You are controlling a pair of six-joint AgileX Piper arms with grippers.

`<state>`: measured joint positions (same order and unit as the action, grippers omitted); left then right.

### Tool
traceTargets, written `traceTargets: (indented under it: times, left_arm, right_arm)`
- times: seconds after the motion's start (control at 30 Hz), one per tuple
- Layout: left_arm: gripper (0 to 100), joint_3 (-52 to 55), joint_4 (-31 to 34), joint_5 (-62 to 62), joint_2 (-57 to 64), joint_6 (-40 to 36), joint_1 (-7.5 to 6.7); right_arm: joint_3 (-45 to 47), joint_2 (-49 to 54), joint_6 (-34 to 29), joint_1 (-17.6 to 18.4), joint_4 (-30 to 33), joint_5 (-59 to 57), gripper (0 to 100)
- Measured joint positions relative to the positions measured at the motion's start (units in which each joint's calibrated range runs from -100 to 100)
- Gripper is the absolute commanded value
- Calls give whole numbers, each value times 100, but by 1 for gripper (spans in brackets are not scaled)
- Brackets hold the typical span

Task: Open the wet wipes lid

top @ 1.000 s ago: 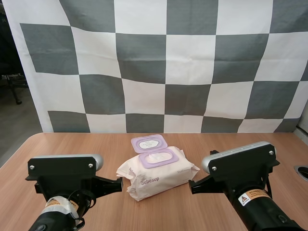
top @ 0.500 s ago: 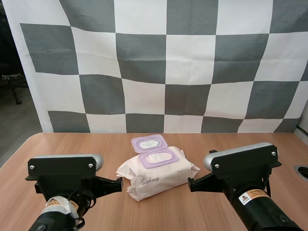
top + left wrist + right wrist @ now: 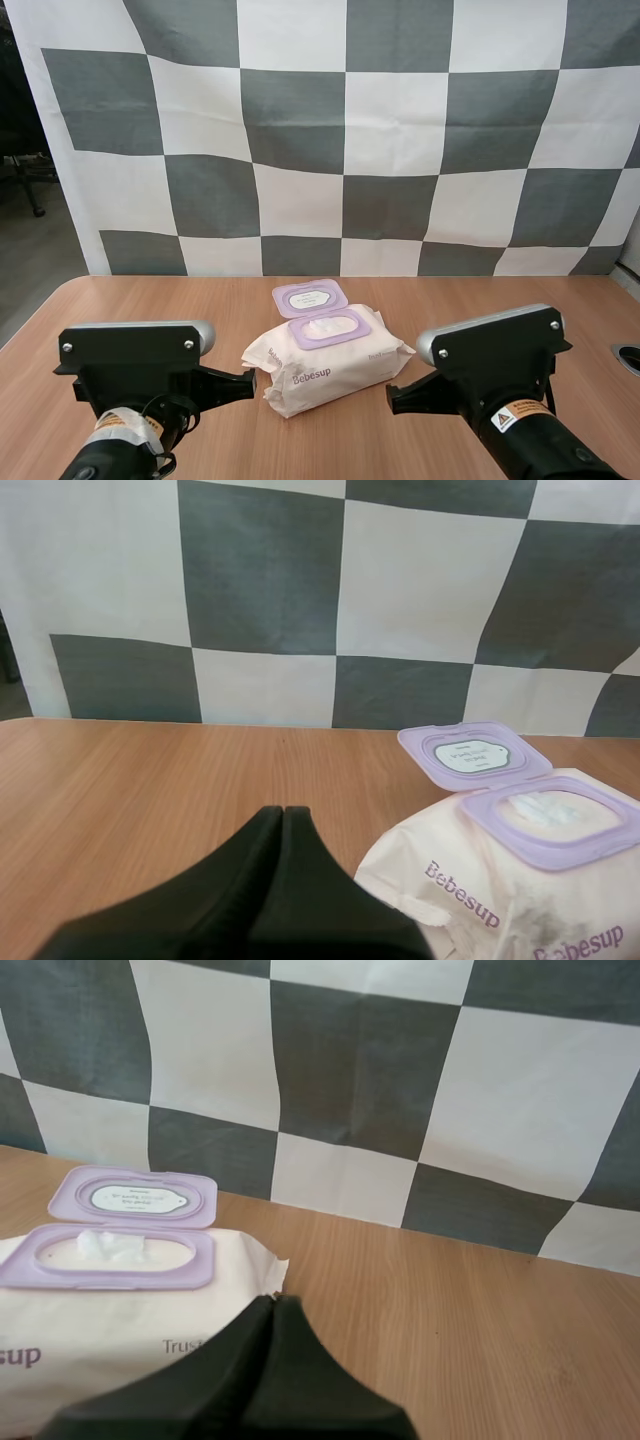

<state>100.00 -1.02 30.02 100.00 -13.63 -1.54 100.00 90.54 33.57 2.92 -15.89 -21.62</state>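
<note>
Lid (image 3: 310, 297) lies flipped back off wipes pack (image 3: 325, 372) on counter (image 3: 140, 300), so L jaws & R jaws hang closed, empty, either side – prob. done.

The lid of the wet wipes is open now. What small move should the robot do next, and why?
Probably draw both arms slightly back from the pack of wet wipes. Its lid lies flipped back behind the opening, where a wipe shows, so the task looks done. The left gripper and the right gripper are shut on nothing, near the pack's two ends, seemingly not touching it.
</note>
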Motion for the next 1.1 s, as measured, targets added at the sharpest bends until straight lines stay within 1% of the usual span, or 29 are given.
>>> traceTargets:
  times: [0.03, 0.1, 0.13, 0.23, 0.3, 0.37, 0.53, 0.7, 0.77, 0.9, 1.0, 1.1]
  left_arm:
    - [0, 0, 0, 0, 0, 0, -45]
    - [0, 0, 0, 0, 0, 59, -121]
    - [0, 0, 0, 0, 0, 59, -142]
    - [0, 0, 0, 0, 0, 123, -145]
    - [0, 0, 30, 0, 0, 356, -191]
    - [0, 0, 197, 101, 0, 563, -229]
    - [0, 0, 775, 740, 0, 792, -232]
    - [0, 0, 844, 780, 0, 748, -232]
    - [0, 0, 844, 750, 0, 707, -232]
    - [0, 0, 853, 202, 0, 390, -232]
    - [0, 0, 853, -30, 0, 187, -232]
    - [0, 0, 853, 113, 0, -65, -232]
  right_arm:
    - [0, 0, 0, 0, 0, -290, 0]
    - [0, 0, 0, 0, 0, -378, 0]
    - [0, 0, 0, 0, 0, -378, 0]
    - [0, 0, 0, 0, 0, -378, 0]
    - [0, 0, 0, 0, 0, -378, 0]
    - [0, 0, 0, 0, 0, -378, 0]
    - [0, 16, -215, 0, 0, -342, 0]
    - [0, 16, -236, 0, 0, -342, 0]
    - [0, 16, -337, 0, 0, -285, 0]
    - [0, 16, -482, 0, -23, 402, 0]
    - [0, 16, -489, 0, -236, 756, 0]
    - [0, 16, -489, 0, -415, 737, 0]
